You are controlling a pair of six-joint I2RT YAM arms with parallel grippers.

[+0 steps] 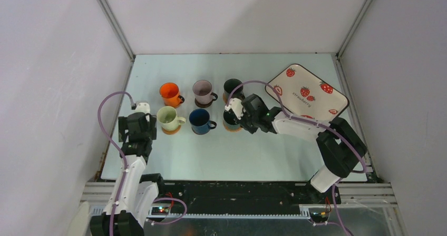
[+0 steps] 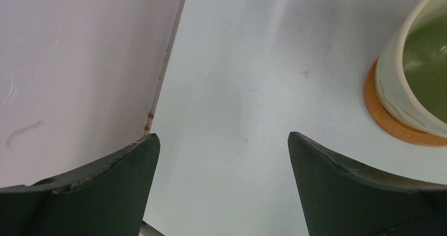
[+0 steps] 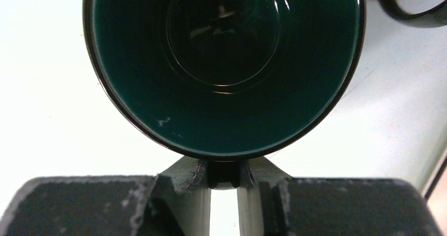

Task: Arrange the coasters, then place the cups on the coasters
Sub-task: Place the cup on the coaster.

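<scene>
Looks like the last step: five cups stand in a two-row block and the sixth is in the R claw. All places are given from the navy cup (image 1: 201,121).

L gripper (image 2: 222,141): well left of navy, jaws wide apart, nothing btwn them, bare table below. Pale green cup (image 2: 421,72): just left of navy, on a tan coaster (image 2: 392,123). Orange cup (image 1: 169,92): behind-left. Mauve-white cup (image 1: 203,91): straight behind, on a dark coaster (image 1: 203,105). Rear dark green cup (image 1: 232,87): behind-right.

R gripper (image 3: 224,175): just right of navy, pinched on the handle of the front dark green cup (image 3: 224,67), over the right tan coaster (image 1: 232,129). Prob. seated, but can't tell from above.

Next: check it's down and centred, part the jaws, lift straight up. Navy's handle and the rear cup are close by. Strawberry tray (image 1: 307,91): right and behind, not in the way.
</scene>
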